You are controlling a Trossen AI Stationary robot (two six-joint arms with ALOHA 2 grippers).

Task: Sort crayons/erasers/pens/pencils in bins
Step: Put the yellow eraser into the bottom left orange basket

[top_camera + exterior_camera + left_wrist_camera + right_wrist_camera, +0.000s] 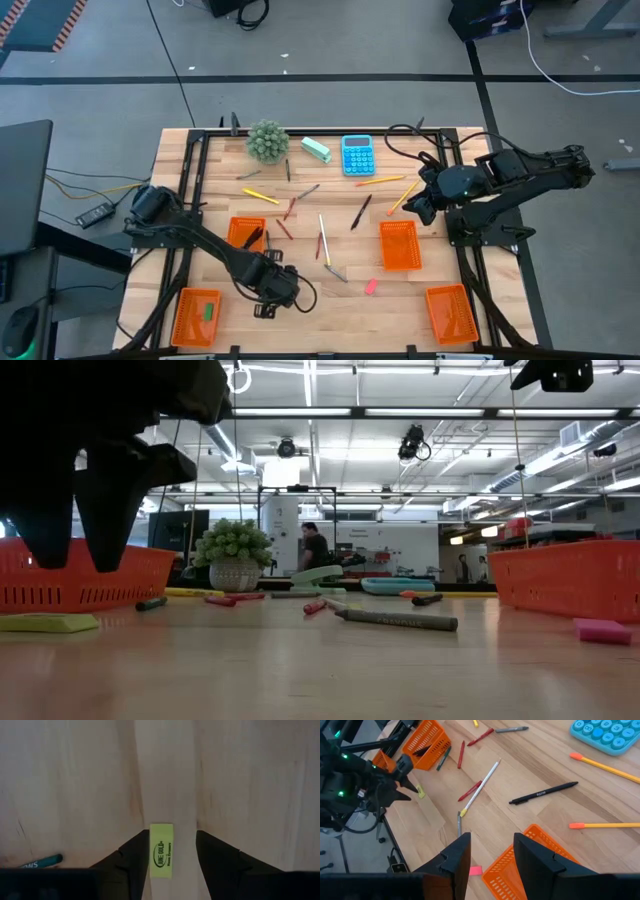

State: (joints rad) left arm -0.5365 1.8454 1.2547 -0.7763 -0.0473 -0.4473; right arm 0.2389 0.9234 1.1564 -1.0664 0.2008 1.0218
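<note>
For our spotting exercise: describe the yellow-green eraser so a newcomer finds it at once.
Find the left gripper, low over the table's near edge. The eraser lies flat between its open fingers. It is a small printed block; the other loose eraser is pink.

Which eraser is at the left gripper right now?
The yellow-green eraser, lying on the table between the open left gripper's fingers. The pink eraser lies apart near the middle bin; the green eraser is inside the front-left bin.

Support: light butcher-block wooden table [320,300]. Directly on it: four bright orange mesh bins [400,245], loose yellow pencils [262,197], black pens [361,212], red crayons [284,229], pink eraser [371,286], yellow-green eraser [161,850], blue calculator [357,156], mint-green stapler [316,149], potted green plant [267,141].
</note>
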